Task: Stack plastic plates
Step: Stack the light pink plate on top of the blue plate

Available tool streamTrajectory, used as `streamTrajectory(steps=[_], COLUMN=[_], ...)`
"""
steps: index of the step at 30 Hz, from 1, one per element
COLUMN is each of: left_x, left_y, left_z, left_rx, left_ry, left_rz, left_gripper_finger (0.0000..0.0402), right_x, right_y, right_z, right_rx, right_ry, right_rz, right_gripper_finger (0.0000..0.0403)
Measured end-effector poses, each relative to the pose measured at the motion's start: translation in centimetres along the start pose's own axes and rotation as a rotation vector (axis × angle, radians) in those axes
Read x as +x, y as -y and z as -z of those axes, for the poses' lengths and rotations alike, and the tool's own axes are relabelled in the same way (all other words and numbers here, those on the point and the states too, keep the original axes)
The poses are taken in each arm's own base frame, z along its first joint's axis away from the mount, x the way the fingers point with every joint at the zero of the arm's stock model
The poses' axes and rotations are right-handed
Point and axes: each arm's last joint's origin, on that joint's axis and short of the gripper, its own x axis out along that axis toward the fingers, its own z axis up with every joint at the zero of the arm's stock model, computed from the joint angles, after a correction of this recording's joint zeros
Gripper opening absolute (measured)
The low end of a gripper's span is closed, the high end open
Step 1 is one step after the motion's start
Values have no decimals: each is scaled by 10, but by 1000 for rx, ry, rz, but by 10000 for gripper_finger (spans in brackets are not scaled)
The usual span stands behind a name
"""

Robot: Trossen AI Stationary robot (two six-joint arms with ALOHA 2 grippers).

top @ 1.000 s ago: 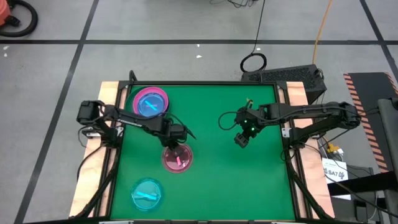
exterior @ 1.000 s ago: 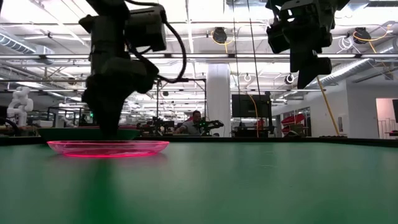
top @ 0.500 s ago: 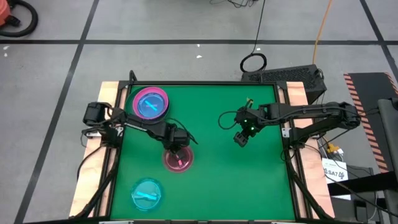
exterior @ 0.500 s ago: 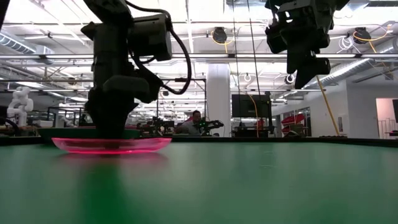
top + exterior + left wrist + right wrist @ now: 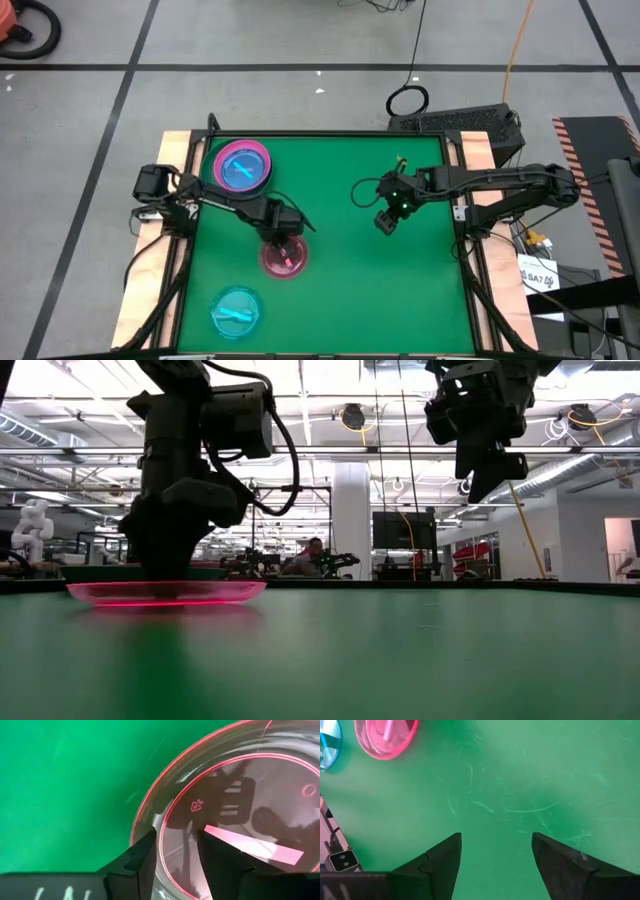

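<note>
A translucent pink plate (image 5: 286, 262) (image 5: 225, 592) (image 5: 250, 795) lies near the table's middle, with my left gripper (image 5: 282, 237) (image 5: 177, 862) down on its far rim. A stack (image 5: 242, 165) with a cyan plate on top and a magenta rim showing stands by the far left corner. One more cyan plate (image 5: 237, 310) lies flat near the near left edge. My right gripper (image 5: 388, 222) (image 5: 490, 465) (image 5: 495, 857) hangs open above the bare mat, right of centre. My left gripper has the pink plate by its far rim (image 5: 151, 824), coming from above and pointing down. One finger (image 5: 140, 862) stands outside the rim and the other (image 5: 222, 857) inside the dish. Whether the plate is off the mat, I cannot tell.
The green mat (image 5: 380, 290) lies bare across its right half and near middle. Wooden borders (image 5: 175, 150) and black frame rails run along both sides. A person sits at a desk far behind the table (image 5: 315, 555).
My left gripper has moved down and a little toward the near edge, onto the pink plate's far rim. The plate has then shifted slightly toward the table's left. My right arm has kept still.
</note>
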Motion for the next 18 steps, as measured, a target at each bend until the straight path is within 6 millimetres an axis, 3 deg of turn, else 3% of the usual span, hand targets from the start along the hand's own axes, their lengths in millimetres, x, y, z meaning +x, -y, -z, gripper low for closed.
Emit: streamTrajectory(steps=[11, 18], left_x=[-6, -31], left_y=[3, 6], left_z=[-1, -3], left_rx=[-66, -71], left_ry=[3, -14], left_rz=[35, -33], left_gripper_finger=[147, 147], right_x=[0, 0], right_y=[-1, -1], right_z=[-1, -1], right_rx=[-3, 1], right_ry=[8, 8], right_rz=[-8, -8], right_gripper_finger=[235, 235])
